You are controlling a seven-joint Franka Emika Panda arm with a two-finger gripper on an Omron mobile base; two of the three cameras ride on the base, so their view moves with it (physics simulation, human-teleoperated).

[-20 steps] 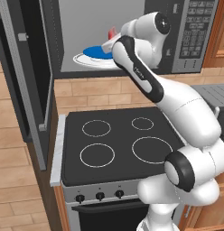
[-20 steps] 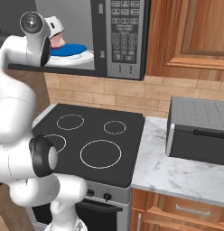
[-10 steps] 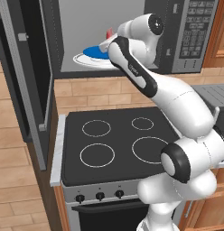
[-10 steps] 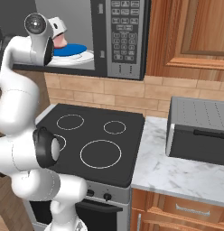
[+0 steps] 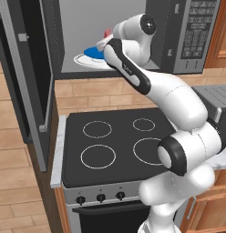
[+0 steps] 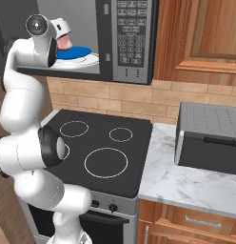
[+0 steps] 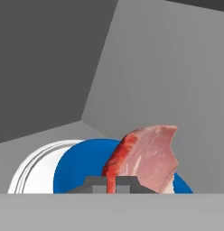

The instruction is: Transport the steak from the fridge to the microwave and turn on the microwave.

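Observation:
The microwave (image 5: 197, 32) (image 6: 129, 38) hangs above the stove, its dark door (image 5: 30, 77) swung open to the left. My arm reaches into its cavity. In the hand view my gripper (image 7: 111, 182) is shut on the steak (image 7: 150, 155), a red-pink slab held upright on its edge. Just below the steak lies a blue plate (image 7: 75, 173) on a white turntable (image 7: 35, 173). From the base views the steak (image 5: 107, 33) (image 6: 65, 43) peeks out by my hand, over the blue plate (image 5: 94, 51) (image 6: 77, 51). The fridge is out of view.
A black four-ring stove (image 5: 115, 141) (image 6: 101, 147) sits under the microwave. To its right a marble counter (image 6: 186, 186) carries a silver box appliance (image 6: 210, 138). Wooden cabinets (image 6: 201, 43) stand right of the microwave. The open door juts out at the left.
My hand stays inside the microwave with the steak in it. The arm's elbow has shifted slightly; the plate has not moved.

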